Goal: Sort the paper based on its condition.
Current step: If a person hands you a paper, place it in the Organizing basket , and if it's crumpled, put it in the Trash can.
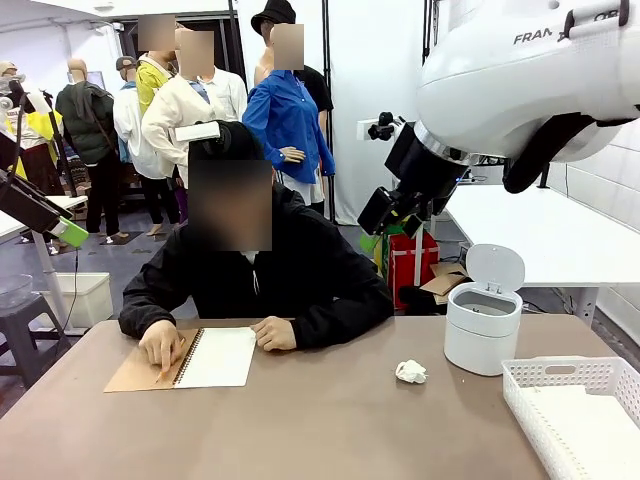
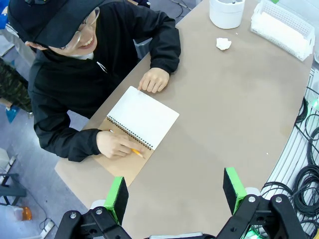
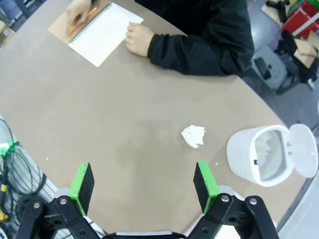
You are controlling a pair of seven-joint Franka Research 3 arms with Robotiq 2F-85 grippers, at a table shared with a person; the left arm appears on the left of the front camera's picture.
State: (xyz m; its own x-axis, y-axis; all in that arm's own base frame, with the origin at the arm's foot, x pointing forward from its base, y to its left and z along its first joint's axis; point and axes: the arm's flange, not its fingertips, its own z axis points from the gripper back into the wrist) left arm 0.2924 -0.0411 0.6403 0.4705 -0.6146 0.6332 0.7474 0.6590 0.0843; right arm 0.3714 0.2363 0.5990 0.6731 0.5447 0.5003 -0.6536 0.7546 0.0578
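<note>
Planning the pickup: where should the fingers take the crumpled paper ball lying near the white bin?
Across its middle, from straight above: the crumpled paper is a small loose lump lying alone on the table, so the fingers can likely straddle it.

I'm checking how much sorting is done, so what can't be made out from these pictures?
Bin contents: front view, its wall hides the inside; right wrist view, the white inside could be liner or paper.
Basket: front view, cut by the right and bottom edges; left wrist view, too small to tell what lies inside.
Notebook page: any writing too small to read.
</note>
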